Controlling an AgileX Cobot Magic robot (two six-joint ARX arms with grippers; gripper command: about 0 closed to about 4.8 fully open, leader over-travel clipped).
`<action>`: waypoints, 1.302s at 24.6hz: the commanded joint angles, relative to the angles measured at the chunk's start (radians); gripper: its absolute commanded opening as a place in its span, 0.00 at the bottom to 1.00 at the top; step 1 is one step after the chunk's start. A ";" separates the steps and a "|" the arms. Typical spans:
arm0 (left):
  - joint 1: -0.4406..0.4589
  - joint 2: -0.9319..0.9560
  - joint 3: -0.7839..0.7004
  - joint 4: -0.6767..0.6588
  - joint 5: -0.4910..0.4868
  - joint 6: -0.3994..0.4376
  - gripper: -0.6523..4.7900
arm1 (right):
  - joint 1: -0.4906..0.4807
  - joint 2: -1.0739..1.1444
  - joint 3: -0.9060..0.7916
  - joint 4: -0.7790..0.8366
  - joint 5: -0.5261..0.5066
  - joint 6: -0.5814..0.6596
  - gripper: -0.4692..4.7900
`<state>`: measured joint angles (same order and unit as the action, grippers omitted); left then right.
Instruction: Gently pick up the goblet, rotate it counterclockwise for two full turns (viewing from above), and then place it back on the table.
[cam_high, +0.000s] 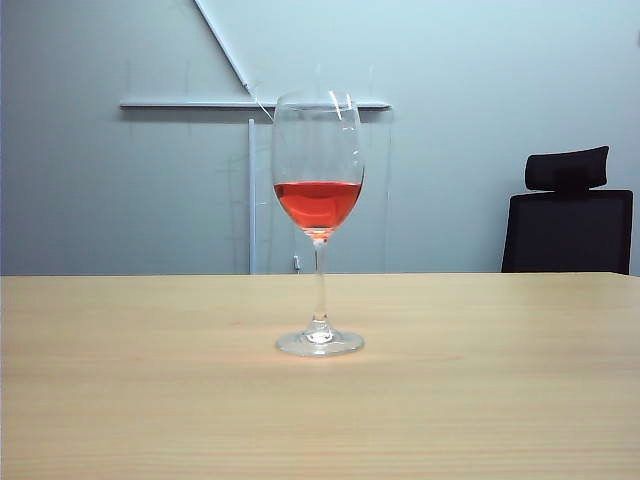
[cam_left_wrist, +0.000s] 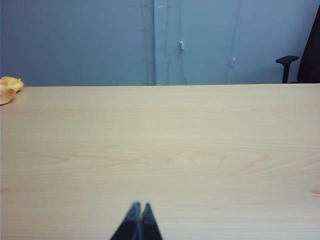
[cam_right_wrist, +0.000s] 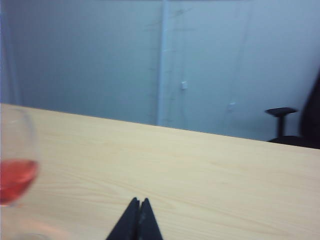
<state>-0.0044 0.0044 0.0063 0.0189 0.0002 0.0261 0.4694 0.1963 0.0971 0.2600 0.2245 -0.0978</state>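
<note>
The goblet, a clear stemmed glass with red liquid low in its bowl, stands upright on the light wooden table, foot flat, near the middle of the exterior view. No arm shows there. In the right wrist view the goblet sits at the frame's edge, well apart from my right gripper, whose dark fingers are shut with nothing between them. My left gripper hangs over bare table, shut and empty; the goblet is out of that view.
A black office chair stands behind the table's far edge at the right, against a grey wall. A small yellow-orange object lies near the far edge of the table in the left wrist view.
</note>
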 joint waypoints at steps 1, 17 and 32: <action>-0.002 0.002 0.003 0.012 0.003 0.000 0.11 | -0.193 -0.061 0.000 -0.115 -0.167 -0.002 0.09; -0.002 0.001 0.003 0.012 0.003 0.000 0.11 | -0.501 -0.197 -0.097 -0.174 -0.286 0.110 0.09; -0.002 0.002 0.003 0.012 0.003 0.000 0.11 | -0.500 -0.197 -0.096 -0.175 -0.246 0.109 0.09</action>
<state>-0.0048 0.0044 0.0067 0.0189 0.0002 0.0261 -0.0307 0.0010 0.0051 0.0689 -0.0257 0.0082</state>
